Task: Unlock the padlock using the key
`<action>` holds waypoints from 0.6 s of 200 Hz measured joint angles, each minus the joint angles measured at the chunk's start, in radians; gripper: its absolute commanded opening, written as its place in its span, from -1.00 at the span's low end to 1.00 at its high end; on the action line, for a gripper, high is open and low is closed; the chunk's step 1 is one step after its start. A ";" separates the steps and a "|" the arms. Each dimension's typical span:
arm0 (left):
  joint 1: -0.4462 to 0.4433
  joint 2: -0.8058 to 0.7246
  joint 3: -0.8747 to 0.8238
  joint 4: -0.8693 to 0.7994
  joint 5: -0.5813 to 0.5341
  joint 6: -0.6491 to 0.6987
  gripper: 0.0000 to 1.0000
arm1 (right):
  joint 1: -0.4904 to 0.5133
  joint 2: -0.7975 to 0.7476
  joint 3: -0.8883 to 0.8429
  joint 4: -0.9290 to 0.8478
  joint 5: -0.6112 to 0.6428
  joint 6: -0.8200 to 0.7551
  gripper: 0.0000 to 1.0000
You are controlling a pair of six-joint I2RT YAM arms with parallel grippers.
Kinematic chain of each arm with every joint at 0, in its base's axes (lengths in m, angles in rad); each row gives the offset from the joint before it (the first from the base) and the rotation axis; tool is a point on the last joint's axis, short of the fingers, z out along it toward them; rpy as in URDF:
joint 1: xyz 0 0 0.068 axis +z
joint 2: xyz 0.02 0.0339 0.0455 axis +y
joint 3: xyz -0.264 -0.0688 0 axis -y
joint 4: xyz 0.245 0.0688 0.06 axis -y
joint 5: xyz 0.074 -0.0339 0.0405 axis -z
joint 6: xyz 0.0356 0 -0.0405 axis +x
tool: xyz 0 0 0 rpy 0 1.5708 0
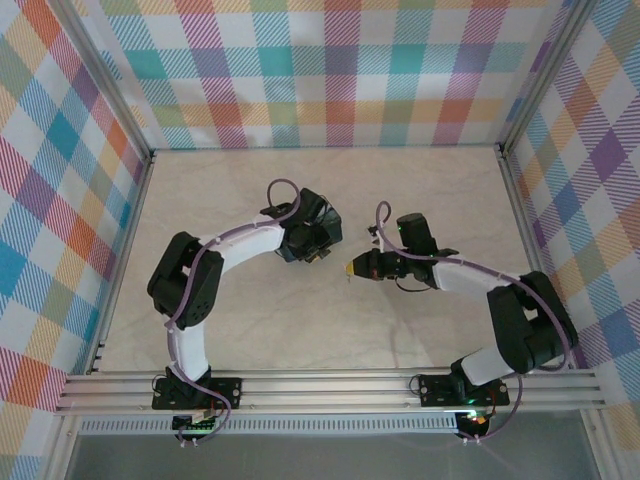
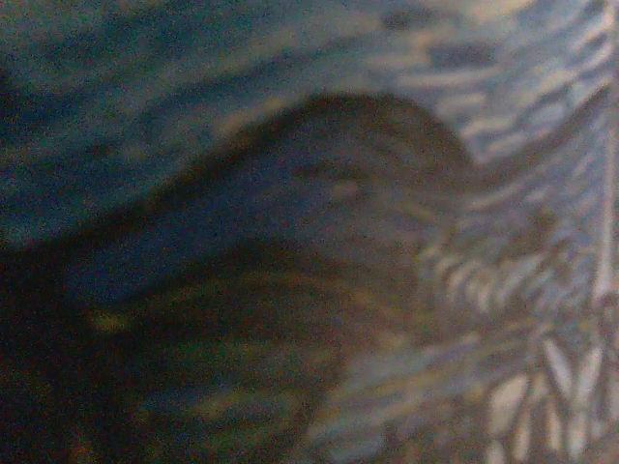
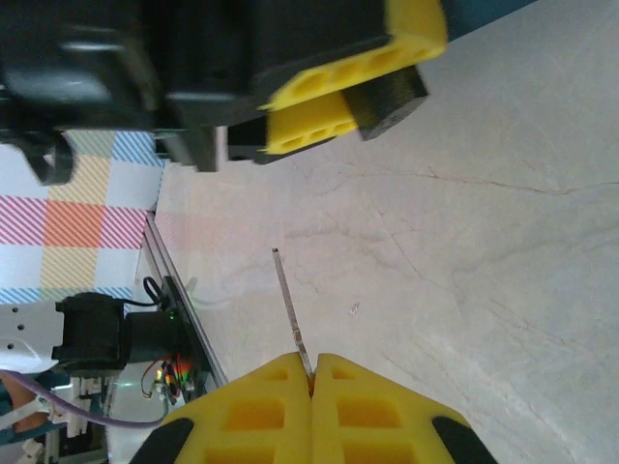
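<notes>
Pale marbled counter (image 3: pixel 503 242) lies beneath my right hand (image 3: pixel 311 367), which pinches the thin silvery key (image 3: pixel 288 304), its blade jutting ahead of the fingertips. Opposite is my left hand (image 1: pixel 308 240), closed on a dark object.

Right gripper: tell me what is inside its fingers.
A thin silvery key sticks out of the right gripper, pinched between its shut yellow fingers, the pale table behind it. The key's head is covered by the fingers and cannot be seen.

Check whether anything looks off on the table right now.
Nothing spilled or broken. The key sticks out slanted from the right pincer, pinched by one end between shut tips, so it could twist.
</notes>
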 measured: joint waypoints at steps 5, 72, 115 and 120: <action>0.005 -0.006 0.000 0.001 0.021 0.000 -0.74 | 0.000 0.010 0.000 0.014 -0.002 0.008 -1.00; 0.051 -0.058 -0.023 0.047 0.208 -0.009 -0.76 | 0.004 0.050 -0.023 0.171 -0.003 0.121 -1.00; 0.053 -0.080 -0.073 0.092 0.253 -0.027 -0.80 | 0.011 0.064 -0.023 0.190 -0.002 0.130 -1.00; 0.054 -0.084 -0.078 0.098 0.256 -0.030 -0.80 | 0.011 0.069 -0.023 0.189 -0.001 0.130 -1.00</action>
